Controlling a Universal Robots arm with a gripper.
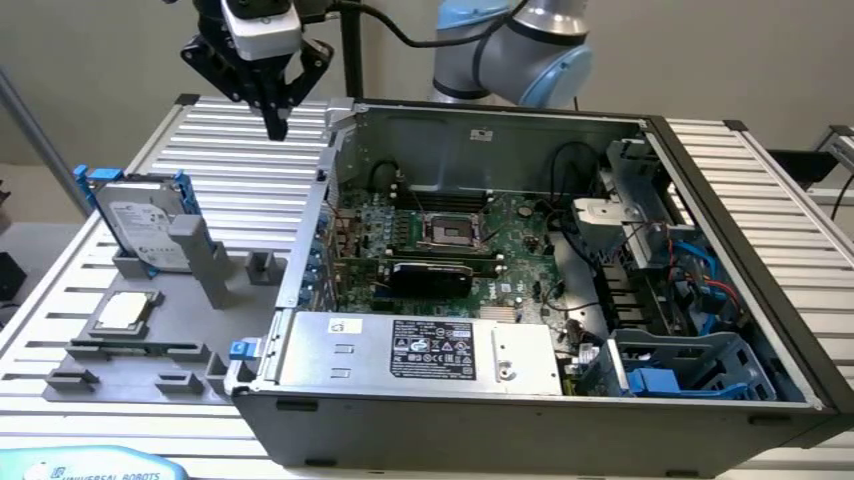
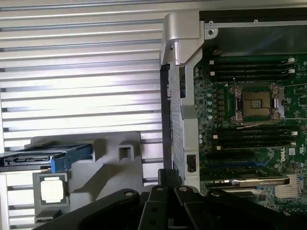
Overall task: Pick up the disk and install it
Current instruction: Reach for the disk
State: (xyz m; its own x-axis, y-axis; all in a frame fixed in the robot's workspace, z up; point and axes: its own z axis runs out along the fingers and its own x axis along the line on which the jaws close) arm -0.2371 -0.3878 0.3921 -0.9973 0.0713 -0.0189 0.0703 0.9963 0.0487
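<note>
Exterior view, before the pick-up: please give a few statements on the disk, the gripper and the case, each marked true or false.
1. The disk stands on edge in the grey fixture, outside the computer case. True.
2. The gripper is holding the disk. False: it is shut on nothing and hangs apart from the disk.
3. The small square chip sits on the motherboard. False: it lies on the grey fixture.
4. The computer case is open, with the motherboard in sight. True.
</note>
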